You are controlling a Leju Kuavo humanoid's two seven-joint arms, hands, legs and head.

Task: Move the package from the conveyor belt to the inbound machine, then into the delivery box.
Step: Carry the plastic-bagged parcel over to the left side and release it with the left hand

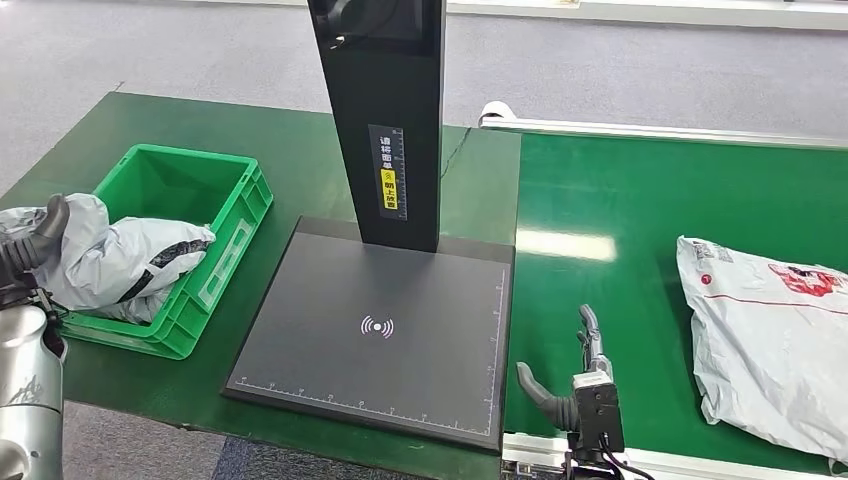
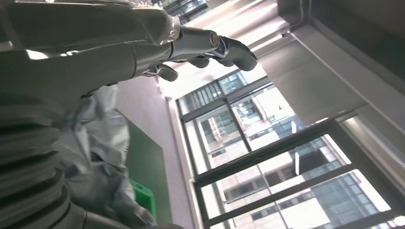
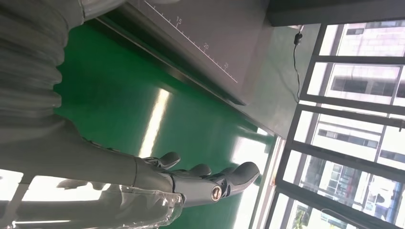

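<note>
A grey plastic package [image 1: 115, 262] lies half inside the green delivery box [image 1: 225, 215], draped over its near left rim. My left hand [image 1: 30, 250] rests against the package's outer end with the thumb raised; in the left wrist view its fingers [image 2: 217, 47] stretch out with nothing between them and the package [image 2: 100, 157] bunches beside the palm. My right hand [image 1: 585, 375] hovers open and empty over the green conveyor belt [image 1: 620, 200], its fingers [image 3: 224, 181] straight. A second white and grey package [image 1: 770, 340] lies on the belt, to the right of that hand.
The inbound machine's black scanning plate [image 1: 380, 320] with its tall black post [image 1: 385, 110] stands between the box and the belt. The belt's metal front rail [image 1: 700, 462] runs just below my right hand. Grey carpet lies beyond the green table [image 1: 300, 160].
</note>
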